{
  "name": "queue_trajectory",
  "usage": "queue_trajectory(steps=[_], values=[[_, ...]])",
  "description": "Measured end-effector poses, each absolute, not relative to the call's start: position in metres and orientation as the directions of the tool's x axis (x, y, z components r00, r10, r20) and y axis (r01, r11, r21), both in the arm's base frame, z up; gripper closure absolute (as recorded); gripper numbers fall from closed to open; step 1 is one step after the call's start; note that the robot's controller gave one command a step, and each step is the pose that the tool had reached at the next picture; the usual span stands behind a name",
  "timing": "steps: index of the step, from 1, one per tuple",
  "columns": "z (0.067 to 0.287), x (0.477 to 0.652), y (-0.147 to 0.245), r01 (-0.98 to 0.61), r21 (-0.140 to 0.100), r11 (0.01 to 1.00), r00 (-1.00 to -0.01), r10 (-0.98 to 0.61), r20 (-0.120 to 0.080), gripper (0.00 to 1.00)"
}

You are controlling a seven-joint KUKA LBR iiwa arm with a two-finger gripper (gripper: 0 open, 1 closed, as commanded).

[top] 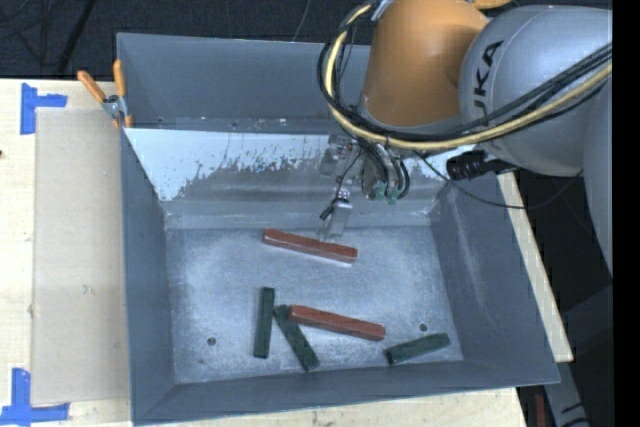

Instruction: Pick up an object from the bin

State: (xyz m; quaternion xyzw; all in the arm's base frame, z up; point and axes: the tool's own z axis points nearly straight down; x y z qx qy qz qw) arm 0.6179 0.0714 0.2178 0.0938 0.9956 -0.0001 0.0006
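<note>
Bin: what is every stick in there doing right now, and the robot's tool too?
Upper red-brown stick: lying flat near the back, under the tool's tip.
Lower red-brown stick: lying flat near the front, left end by the middle green stick.
Left green stick: lying flat, pointing front to back.
Middle green stick: lying flat, slanted.
Right green stick: lying flat, alone.
Tool: low over the upper red-brown stick's right end.

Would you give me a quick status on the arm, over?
Gripper low over right end of upper red-brown bar. Bar flat on bin floor. Other bars lie clear of it, nothing blocking.
</note>
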Motion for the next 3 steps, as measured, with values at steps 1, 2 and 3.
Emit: queue_trajectory(steps=[1, 2, 3], values=[[0.071, 0.578, 0.046, 0.325, -0.004, 0.946, -0.945, 0.325, 0.010, 0.00], [0.076, 0.581, 0.047, 0.325, 0.000, 0.946, -0.946, 0.325, 0.002, 1.00], [0.222, 0.577, 0.089, 0.313, 0.005, 0.950, -0.950, 0.313, -0.007, 1.00]])
